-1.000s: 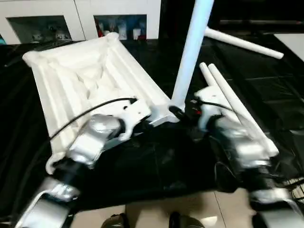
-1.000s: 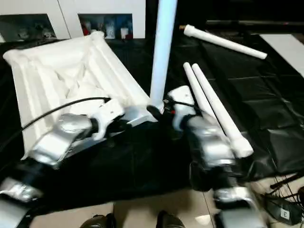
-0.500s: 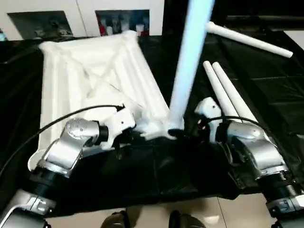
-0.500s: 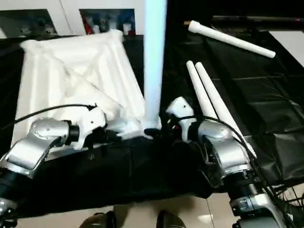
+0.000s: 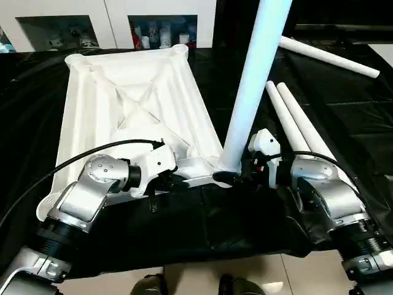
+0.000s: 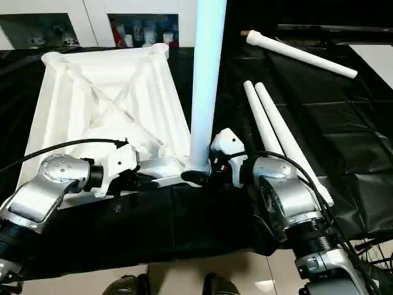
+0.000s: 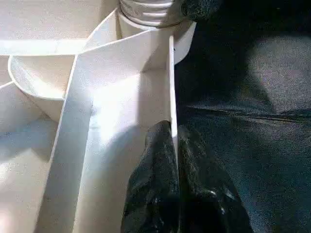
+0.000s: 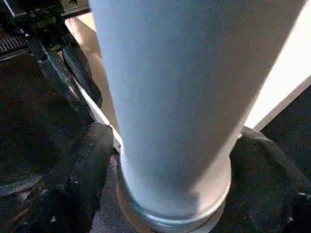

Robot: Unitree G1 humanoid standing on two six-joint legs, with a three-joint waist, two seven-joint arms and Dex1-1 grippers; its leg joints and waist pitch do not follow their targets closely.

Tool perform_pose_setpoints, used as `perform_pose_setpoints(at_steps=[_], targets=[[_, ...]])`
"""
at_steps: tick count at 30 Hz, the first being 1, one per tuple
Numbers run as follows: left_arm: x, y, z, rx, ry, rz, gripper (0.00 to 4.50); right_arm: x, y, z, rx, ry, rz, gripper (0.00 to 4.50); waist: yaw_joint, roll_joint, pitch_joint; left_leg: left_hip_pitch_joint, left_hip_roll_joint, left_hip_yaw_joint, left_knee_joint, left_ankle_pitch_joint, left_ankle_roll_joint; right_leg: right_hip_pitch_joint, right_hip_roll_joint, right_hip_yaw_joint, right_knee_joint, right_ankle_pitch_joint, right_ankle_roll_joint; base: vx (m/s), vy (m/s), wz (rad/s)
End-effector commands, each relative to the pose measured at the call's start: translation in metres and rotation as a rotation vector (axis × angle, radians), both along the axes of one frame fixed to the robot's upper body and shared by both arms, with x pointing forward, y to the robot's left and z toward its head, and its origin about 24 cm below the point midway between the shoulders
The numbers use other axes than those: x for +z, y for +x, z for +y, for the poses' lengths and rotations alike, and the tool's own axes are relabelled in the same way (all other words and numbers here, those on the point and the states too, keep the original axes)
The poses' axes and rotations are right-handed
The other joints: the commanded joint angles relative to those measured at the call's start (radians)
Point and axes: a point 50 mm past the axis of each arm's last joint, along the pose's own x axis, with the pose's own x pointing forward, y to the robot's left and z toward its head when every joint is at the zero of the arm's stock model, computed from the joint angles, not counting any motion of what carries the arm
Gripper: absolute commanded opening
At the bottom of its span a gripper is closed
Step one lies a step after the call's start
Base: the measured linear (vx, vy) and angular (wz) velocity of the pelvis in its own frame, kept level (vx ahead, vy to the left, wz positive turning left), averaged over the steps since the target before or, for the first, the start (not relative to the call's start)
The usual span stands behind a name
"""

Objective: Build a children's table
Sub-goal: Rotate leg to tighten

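One table top (image 5: 129, 110) lies ribbed side up on the black sheet (image 5: 344, 104), its near rim pinched by the left gripper (image 7: 174, 145), while the right gripper (image 8: 160, 160) clasps the one upright leg (image 5: 249, 104) in its corner socket, and three more legs (image 5: 301, 132) lie to the right.

This looks like an indoor test room or a lab, not a home. The work lies on a black sheet (image 5: 202, 227) spread over a work table, and pale glossy tiles (image 5: 264, 276) show at the lower edge of the frame. At the upper left, white cabinets (image 5: 116, 18) have open niches with small bottles (image 5: 161, 34). Loose cables (image 6: 374, 255) lie at the lower right.
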Motion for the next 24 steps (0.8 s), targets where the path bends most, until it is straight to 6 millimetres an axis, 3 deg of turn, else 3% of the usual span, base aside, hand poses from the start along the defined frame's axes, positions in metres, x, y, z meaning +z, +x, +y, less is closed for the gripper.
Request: perform_pose_setpoints(at_steps=[1, 7, 17, 20, 24], targets=[[0.004, -0.004, -0.007, -0.052, -0.040, -0.009, 0.00, 0.002, 0.002, -0.001, 0.004, 0.012, 0.009, 3.38, 0.001, -0.006, -0.084, 0.021, 0.071, -0.029, -0.056, -0.110, 0.126, 0.065, -0.069, 0.054, -0.048, -0.160, -0.257, 0.000, 0.000, 0.00], [0.003, -0.005, -0.007, -0.053, -0.038, -0.003, 0.00, 0.000, 0.001, 0.000, 0.012, 0.017, 0.023, 2.85, 0.002, -0.007, -0.083, 0.020, 0.071, -0.029, -0.055, -0.109, 0.126, 0.066, -0.069, 0.054, -0.046, -0.159, -0.255, 0.000, 0.000, 0.00], [0.002, -0.005, -0.006, -0.054, -0.035, 0.004, 0.00, -0.004, 0.000, 0.002, 0.006, 0.022, 0.039, 2.72, 0.001, -0.006, -0.077, 0.021, 0.071, -0.032, -0.057, -0.157, 0.101, 0.061, -0.069, 0.055, -0.053, -0.234, -0.234, 0.000, 0.000, 0.00], [-0.001, -0.001, -0.006, -0.005, -0.025, 0.010, 0.00, -0.010, 0.005, 0.000, -0.093, 0.028, 0.048, 2.72, -0.001, -0.007, -0.076, 0.020, 0.071, -0.033, -0.058, -0.166, 0.093, 0.061, -0.070, 0.055, -0.054, -0.248, -0.230, 0.000, 0.000, 0.00], [-0.007, 0.012, -0.010, 0.123, -0.001, -0.012, 0.00, -0.023, 0.017, 0.002, -0.319, 0.058, 0.071, 2.72, -0.012, -0.010, -0.071, 0.020, 0.067, -0.036, -0.061, -0.206, 0.061, 0.059, -0.071, 0.054, -0.065, -0.343, -0.206, 0.000, 0.000, 0.00]])
